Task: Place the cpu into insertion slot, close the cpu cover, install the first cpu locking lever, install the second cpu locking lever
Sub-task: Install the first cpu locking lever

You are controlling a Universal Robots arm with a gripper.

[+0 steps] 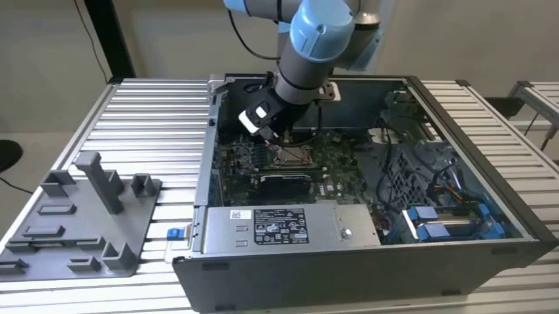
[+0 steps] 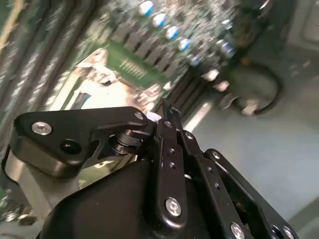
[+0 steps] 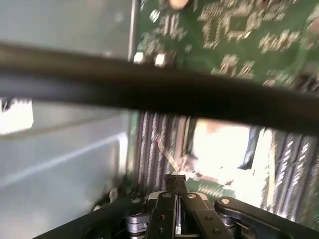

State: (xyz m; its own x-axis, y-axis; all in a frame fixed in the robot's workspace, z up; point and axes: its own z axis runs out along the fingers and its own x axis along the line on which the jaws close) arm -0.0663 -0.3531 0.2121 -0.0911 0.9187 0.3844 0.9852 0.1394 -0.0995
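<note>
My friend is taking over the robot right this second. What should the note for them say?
Gripper: fingertips shut together. I cannot tell whether they pinch anything. It is down inside the open computer case, right at the insertion slot.
Insertion slot: on the green circuit board, silver rim, just past the fingertips in the second wrist view.
Cpu and cpu cover: I cannot tell whether the chip is seated or the cover is shut.
Done: nothing I can confirm.
Left: treat the cover and both locking levers as unchecked.
</note>
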